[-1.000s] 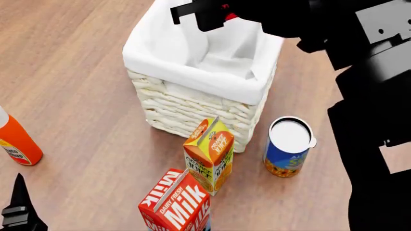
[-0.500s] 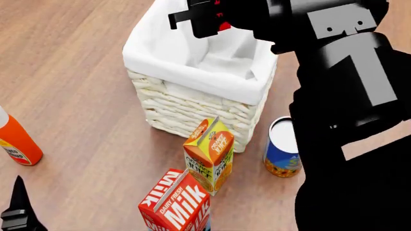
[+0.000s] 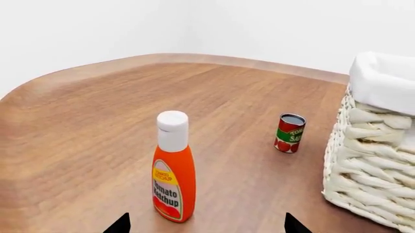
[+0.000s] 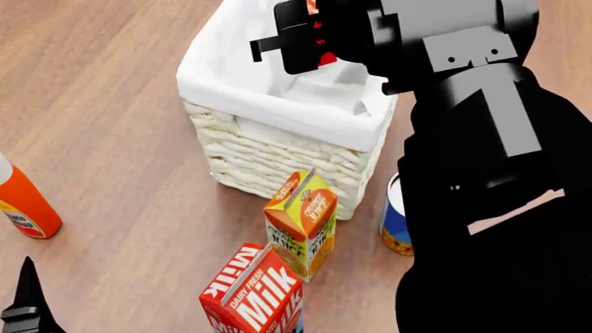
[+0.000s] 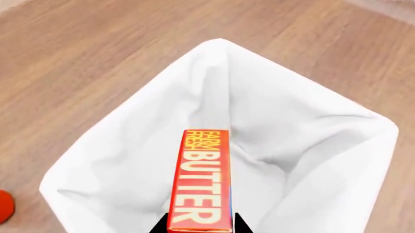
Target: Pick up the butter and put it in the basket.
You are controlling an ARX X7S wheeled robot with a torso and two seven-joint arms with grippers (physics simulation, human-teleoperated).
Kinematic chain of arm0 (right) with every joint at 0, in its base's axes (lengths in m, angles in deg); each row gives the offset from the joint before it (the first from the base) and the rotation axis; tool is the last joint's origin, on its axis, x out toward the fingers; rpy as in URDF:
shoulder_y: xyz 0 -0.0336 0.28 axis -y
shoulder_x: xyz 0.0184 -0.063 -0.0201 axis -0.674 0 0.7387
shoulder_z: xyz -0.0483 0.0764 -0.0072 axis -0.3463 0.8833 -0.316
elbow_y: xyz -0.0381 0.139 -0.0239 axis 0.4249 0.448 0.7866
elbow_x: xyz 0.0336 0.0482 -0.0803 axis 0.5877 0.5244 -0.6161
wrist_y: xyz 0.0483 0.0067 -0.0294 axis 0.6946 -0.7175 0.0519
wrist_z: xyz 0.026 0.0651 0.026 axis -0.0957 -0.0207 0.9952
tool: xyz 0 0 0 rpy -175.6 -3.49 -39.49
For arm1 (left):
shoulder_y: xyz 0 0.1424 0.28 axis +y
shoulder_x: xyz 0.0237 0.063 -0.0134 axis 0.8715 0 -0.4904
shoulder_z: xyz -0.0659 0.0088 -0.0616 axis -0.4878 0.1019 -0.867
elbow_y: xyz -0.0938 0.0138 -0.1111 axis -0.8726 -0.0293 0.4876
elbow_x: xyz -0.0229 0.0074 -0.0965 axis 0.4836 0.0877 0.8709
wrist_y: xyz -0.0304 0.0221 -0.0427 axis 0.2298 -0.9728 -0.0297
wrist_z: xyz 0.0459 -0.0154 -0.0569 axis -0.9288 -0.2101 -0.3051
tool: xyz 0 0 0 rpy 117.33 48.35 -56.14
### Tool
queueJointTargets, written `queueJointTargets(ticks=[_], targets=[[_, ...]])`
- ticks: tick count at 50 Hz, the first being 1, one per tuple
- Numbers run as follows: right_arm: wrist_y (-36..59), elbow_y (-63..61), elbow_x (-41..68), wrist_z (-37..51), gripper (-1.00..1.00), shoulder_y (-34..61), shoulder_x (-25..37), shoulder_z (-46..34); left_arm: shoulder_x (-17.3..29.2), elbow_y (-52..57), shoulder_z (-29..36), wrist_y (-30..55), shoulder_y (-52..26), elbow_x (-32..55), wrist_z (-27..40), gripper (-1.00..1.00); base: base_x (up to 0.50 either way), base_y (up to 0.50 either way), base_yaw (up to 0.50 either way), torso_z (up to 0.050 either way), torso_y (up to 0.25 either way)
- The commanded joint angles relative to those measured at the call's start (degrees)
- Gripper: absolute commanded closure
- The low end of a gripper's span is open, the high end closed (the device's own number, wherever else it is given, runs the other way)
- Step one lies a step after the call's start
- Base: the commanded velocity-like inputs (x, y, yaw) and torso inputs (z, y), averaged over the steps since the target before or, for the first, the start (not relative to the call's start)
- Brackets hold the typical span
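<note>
The butter is a slim red box with white lettering, and my right gripper is shut on its near end. It hangs over the open mouth of the basket, above the white cloth liner. In the head view the right gripper is above the basket, and only a bit of the red butter shows behind the black fingers. My left gripper stands open and holds nothing. It is low at the near left, far from the basket.
A ketchup bottle stands close before the left gripper, at the left edge. A tomato sauce can stands beyond it. An orange juice carton and a milk carton stand before the basket. A blue can is half hidden by my right arm.
My right arm has swung further over the basket with the butter still in its grip, and now covers most of the blue can. The left gripper has not moved.
</note>
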Motion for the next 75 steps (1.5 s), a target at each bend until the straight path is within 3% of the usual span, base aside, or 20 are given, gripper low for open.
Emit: queueJointTargets(ticks=[1, 12, 13, 25, 40, 57, 75], targets=[[0.00, -0.15, -4.70, -1.60, 1.00, 0.17, -0.54, 4.85, 0.11, 0.19, 0.12, 0.02, 0.09, 0.06, 0.21, -1.00, 0.00, 0.00, 0.00, 0.000, 0.000], [-0.12, -0.21, -7.84, -1.69, 1.00, 0.40, -0.48, 7.75, 0.17, 0.25, 0.39, -0.21, 0.28, -0.07, 0.24, -1.00, 0.00, 0.00, 0.00, 0.000, 0.001], [-0.08, -0.21, -8.19, -1.14, -1.00, 0.44, -0.43, 7.94, 0.22, 0.45, 0.37, -0.13, 0.33, -0.02, 0.31, -1.00, 0.00, 0.00, 0.00, 0.000, 0.000], [-1.68, -1.59, -9.24, 0.79, -1.00, 0.67, 0.51, 10.01, 0.48, 0.81, 0.28, -0.23, 0.60, 0.16, 0.46, -1.00, 0.00, 0.00, 0.00, 0.000, 0.000], [-2.09, -26.52, -8.17, 11.17, -1.00, -6.09, 8.86, 11.35, 0.67, 0.72, 0.32, -0.59, 0.54, 0.13, 0.47, -1.00, 0.00, 0.00, 0.00, 0.000, 0.000], [-14.70, -55.77, -13.08, 21.86, -1.00, -20.04, 18.62, 11.02, 1.06, 0.79, 0.30, -1.48, 0.82, 0.12, 0.07, -1.00, 0.00, 0.00, 0.00, 0.000, 0.000], [-13.27, -83.04, -18.93, 37.75, -1.00, -27.97, 29.69, 11.13, 2.06, 3.94, -0.74, -1.95, 2.04, 2.16, -0.24, -1.00, 0.00, 0.00, 0.00, 0.000, 0.000]])
